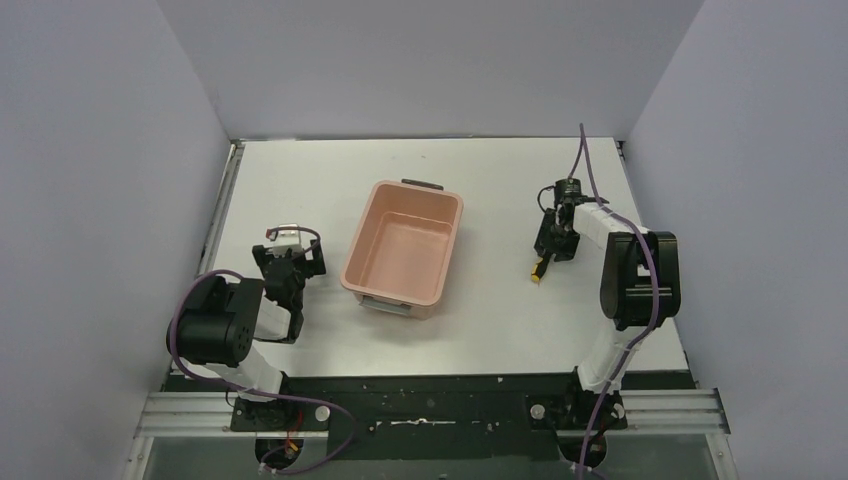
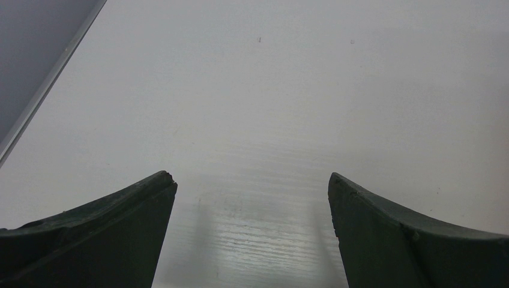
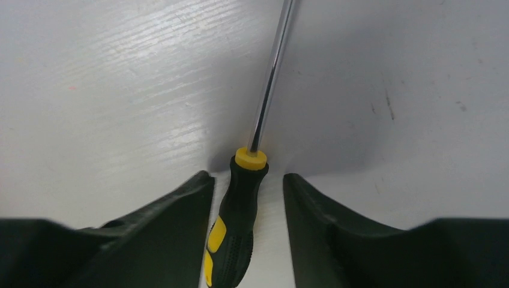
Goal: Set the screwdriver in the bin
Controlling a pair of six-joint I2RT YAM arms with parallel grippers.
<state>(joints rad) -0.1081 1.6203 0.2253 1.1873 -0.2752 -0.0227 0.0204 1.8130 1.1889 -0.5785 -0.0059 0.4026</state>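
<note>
The likeliest failure, as I judged it, was a skewed pinch. The screwdriver (image 3: pixel 240 207) sat off-centre between the fingers of the right gripper (image 3: pixel 247 177), nearer the one on the left of the wrist view, so 1 pad could meet the rounded handle first and roll or swing it out across the table (image 1: pixel 480 320). With the fingertips up by the yellow collar, the long shaft might also dip in the lift and catch the rim of the bin (image 1: pixel 405 250), which stood well apart toward the left arm. The right jaws were partly spread and straddled the handle, with a clear gap on 1 side; nothing was pinched yet. The screwdriver lay flat on the table, shaft pointing away from the wrist. The left gripper (image 2: pixel 252 180) hung spread wide over the table, holding nothing.
</note>
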